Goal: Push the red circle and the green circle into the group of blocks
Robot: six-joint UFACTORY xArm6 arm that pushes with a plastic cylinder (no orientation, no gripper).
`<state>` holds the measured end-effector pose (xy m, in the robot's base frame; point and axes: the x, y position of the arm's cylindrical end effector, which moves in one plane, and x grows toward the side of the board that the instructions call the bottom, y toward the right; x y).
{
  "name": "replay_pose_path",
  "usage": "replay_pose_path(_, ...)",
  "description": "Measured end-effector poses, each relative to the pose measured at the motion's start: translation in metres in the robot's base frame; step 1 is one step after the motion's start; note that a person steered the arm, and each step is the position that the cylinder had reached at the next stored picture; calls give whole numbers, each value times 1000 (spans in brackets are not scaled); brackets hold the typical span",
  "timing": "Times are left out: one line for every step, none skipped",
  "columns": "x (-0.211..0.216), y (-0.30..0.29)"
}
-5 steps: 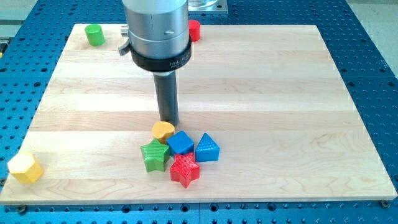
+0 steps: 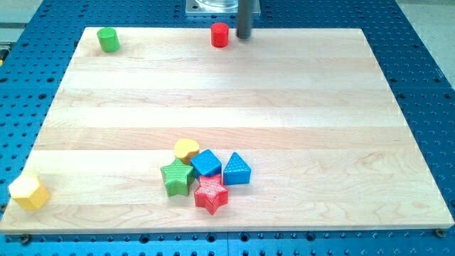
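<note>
The red circle (image 2: 220,34) stands at the board's top edge, near the middle. The green circle (image 2: 108,39) stands at the top left corner. My tip (image 2: 244,37) is at the top edge, just right of the red circle, close to it but apart. The group lies low in the middle: a yellow heart-like block (image 2: 186,148), a blue cube (image 2: 207,163), a blue triangle (image 2: 237,169), a green star (image 2: 177,177) and a red star (image 2: 211,193), all touching or nearly so.
A yellow hexagon block (image 2: 28,190) sits alone at the bottom left corner of the wooden board (image 2: 320,107). A blue perforated table surrounds the board.
My tip has moved from just above the yellow block in the group up to the board's top edge beside the red circle. No block has moved.
</note>
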<state>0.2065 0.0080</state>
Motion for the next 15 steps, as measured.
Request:
replay_pose_path(6,-58)
replay_pose_path(-10,-72)
replay_pose_path(58,-78)
replay_pose_path(133,-55)
replay_pose_path(112,-52)
replay_pose_path(69,-62)
replay_pose_path(64,-106)
replay_pose_path(122,-127)
replay_pose_path(196,-122)
replay_pose_path(232,-119)
replay_pose_path(180,-189)
replay_pose_path(150,-148)
replay_pose_path(182,-78)
replay_pose_path(211,-31)
replay_pose_path(192,-33)
